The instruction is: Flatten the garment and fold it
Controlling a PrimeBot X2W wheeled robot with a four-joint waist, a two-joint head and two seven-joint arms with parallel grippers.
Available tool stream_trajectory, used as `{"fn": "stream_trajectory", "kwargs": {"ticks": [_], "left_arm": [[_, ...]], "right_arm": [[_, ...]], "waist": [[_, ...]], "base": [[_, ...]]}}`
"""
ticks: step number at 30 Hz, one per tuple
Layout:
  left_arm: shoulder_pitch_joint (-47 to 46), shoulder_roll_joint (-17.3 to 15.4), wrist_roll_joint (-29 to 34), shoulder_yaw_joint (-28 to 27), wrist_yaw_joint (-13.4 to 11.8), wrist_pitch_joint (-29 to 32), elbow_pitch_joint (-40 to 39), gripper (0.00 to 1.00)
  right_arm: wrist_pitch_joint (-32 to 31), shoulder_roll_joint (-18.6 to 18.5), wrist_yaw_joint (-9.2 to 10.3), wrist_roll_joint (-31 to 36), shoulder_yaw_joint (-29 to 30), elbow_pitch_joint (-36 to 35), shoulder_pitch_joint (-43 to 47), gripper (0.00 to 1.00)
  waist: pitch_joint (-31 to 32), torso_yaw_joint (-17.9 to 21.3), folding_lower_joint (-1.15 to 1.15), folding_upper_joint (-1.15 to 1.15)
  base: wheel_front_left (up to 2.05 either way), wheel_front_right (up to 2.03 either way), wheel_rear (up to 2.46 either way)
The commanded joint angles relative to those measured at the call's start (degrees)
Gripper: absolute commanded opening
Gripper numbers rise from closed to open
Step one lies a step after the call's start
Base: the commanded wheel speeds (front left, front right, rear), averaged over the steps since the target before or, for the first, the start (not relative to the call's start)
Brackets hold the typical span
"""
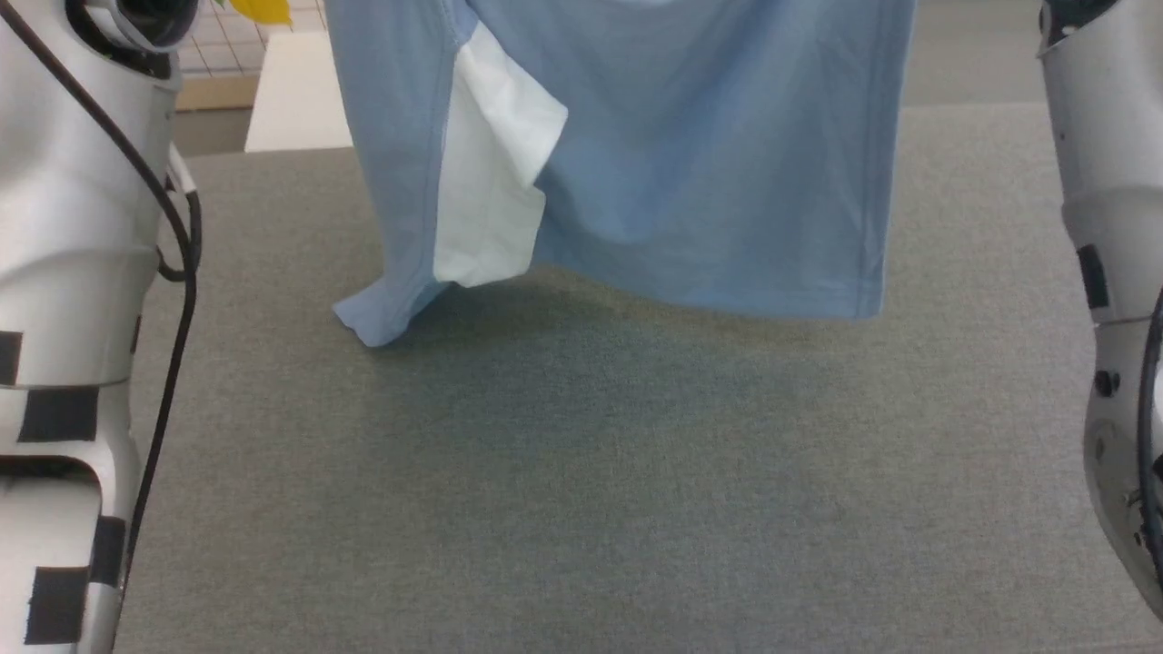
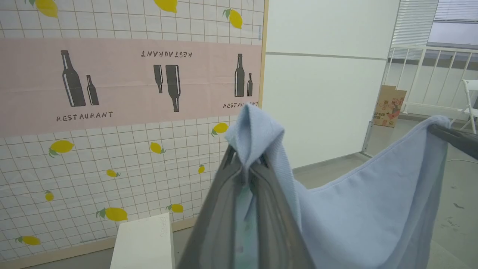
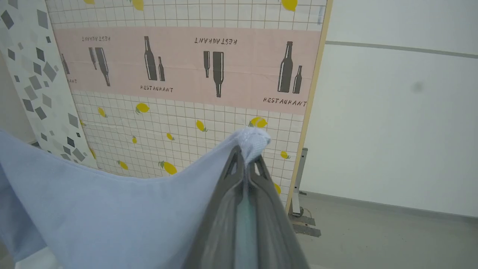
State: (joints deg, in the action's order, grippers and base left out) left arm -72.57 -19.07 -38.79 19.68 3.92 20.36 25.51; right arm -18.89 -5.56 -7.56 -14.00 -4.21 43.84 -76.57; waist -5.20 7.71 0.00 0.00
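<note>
The light blue garment (image 1: 690, 173) hangs in front of me in the head view, held up by two corners, with a white section (image 1: 491, 182) showing at its left. Its lower left corner (image 1: 368, 318) touches the grey table, and the right part of the hem hangs just above it. In the left wrist view my left gripper (image 2: 246, 160) is shut on a bunched corner of the garment (image 2: 254, 130). In the right wrist view my right gripper (image 3: 246, 158) is shut on the other corner of the garment (image 3: 254, 140). The right gripper's dark fingers (image 2: 453, 138) also show at the left wrist view's right edge.
The grey table (image 1: 581, 472) spreads under the shirt. My pale forearms stand at the left (image 1: 73, 272) and right (image 1: 1108, 227) edges of the head view. A white block (image 2: 143, 243) stands before a patterned wall (image 2: 112, 93). A cardboard box (image 2: 388, 106) sits by a railing.
</note>
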Motion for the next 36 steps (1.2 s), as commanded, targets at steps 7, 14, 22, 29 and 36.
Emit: {"fn": "stream_trajectory", "kwargs": {"ticks": [7, 14, 22, 29, 36], "left_arm": [[-6.6, -0.1, 5.2, 0.5, -3.4, -6.3, -1.4, 0.0], [-13.4, 0.6, 11.1, 1.1, -5.3, -17.6, 2.6, 0.0], [-19.0, 2.0, 13.4, 1.3, -5.7, -26.4, 8.5, 0.0], [-21.2, 3.5, 14.4, 2.2, -4.8, -32.2, 10.5, 0.0], [-20.5, 3.9, 12.8, 2.3, -1.8, -33.7, 10.7, 0.0]], "right_arm": [[3.8, -1.6, 0.08, 0.3, 0.2, 1.0, -5.0, 0.0], [13.8, -1.9, 0.08, 5.8, 1.4, 3.5, -10.6, 0.0], [22.2, -2.7, 0.08, 12.1, 4.3, 8.5, -14.9, 0.0], [28.1, -7.5, 0.08, 16.7, 4.2, 10.0, -17.8, 0.0], [32.1, -10.5, 0.08, 16.5, 0.5, 10.2, -19.9, 0.0]], "waist": [[-8.5, 2.3, 0.0, 0.0], [-15.2, 2.8, 0.0, 0.0], [-21.5, 1.2, 0.0, 0.0], [-29.2, -2.1, 0.0, 0.0], [-35.2, -3.7, 0.0, 0.0]], "base": [[0.0, 0.0, 0.0], [0.0, 0.0, 0.0], [0.0, 0.0, 0.0], [0.0, 0.0, 0.0], [0.0, 0.0, 0.0]]}}
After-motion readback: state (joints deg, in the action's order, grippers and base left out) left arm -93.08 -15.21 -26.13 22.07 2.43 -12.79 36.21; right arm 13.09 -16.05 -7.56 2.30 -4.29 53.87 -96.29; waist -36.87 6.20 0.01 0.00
